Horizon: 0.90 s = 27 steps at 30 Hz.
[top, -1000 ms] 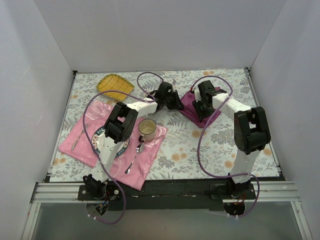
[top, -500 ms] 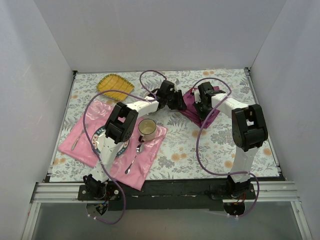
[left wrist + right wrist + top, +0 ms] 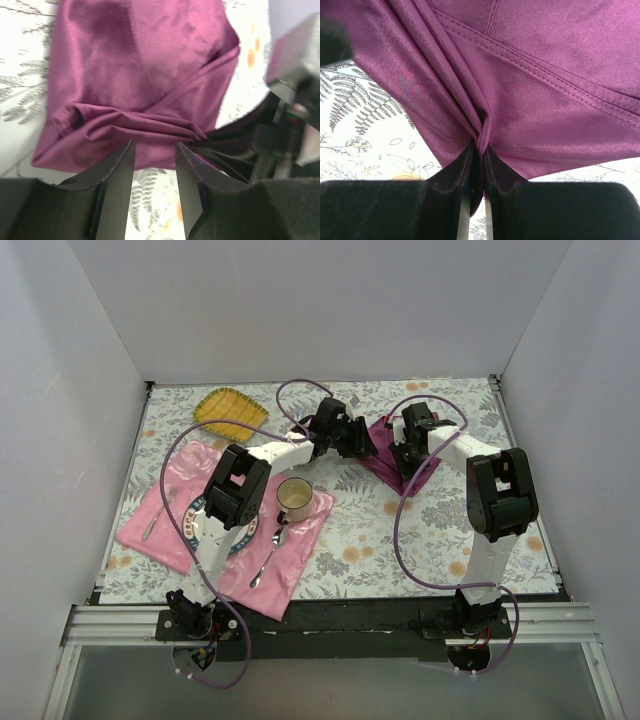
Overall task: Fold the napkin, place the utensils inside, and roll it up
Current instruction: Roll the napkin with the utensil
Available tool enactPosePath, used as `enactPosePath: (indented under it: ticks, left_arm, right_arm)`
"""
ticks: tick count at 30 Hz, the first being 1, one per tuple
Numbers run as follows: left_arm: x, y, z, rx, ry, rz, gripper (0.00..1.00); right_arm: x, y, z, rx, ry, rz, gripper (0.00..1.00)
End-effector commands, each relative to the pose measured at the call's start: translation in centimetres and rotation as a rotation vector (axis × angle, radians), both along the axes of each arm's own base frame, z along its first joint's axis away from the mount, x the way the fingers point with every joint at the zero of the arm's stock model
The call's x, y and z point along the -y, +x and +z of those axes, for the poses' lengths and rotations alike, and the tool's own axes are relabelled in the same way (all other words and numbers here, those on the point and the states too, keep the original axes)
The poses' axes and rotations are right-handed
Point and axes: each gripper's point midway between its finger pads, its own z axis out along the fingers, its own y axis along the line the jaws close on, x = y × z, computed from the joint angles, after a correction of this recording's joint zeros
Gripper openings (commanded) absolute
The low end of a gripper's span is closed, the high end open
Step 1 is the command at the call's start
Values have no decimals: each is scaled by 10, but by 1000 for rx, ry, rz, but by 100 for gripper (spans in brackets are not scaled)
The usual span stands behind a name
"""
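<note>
Floral tablecloth (image 3: 400,530): napkin (image 3: 140,75) soft, slippery satin, likely to slide. Your right gripper (image 3: 479,150) pinches bunched fold; left gripper (image 3: 154,150) jaws apart, empty. Take hold at stitched hem (image 3: 545,72).

Floral tbl (image 3: 420,540) — napkin (image 3: 385,462), pink placemat (image 3: 160,515) & yellow dish (image 3: 228,406) on it.

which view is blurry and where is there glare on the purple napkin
Left wrist: the napkin looks soft and smeared, with pale sheen along its folds, and the jaws at the bottom are dark and out of focus. Right wrist: sharpest, weave and hem stitching crisp, only the near jaws blur. Top external: even light, soft shadows, mild sheen on the pink placemat.
</note>
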Motion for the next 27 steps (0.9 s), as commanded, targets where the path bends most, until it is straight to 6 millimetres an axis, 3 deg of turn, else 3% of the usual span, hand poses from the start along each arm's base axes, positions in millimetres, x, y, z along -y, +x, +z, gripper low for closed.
enactPosePath:
  ticks: [1, 4, 9, 22, 27]
  left_arm:
    - [10, -11, 73, 96, -118, -48, 35]
    - [13, -12, 74, 84, -149, -50, 29]
    - [15, -14, 45, 35, -142, -47, 21]
    - [13, 9, -37, 17, -14, -8, 17]
    - [8, 8, -51, -2, 24, 8, 16]
  right_arm:
    - [2, -14, -22, -69, 5, 5, 23]
    - [1, -14, -22, -74, 16, 4, 25]
    - [1, -13, -21, -74, 26, 1, 27]
    - [2, -14, -14, -67, 33, 0, 37]
    - [7, -11, -3, -56, 6, -5, 49]
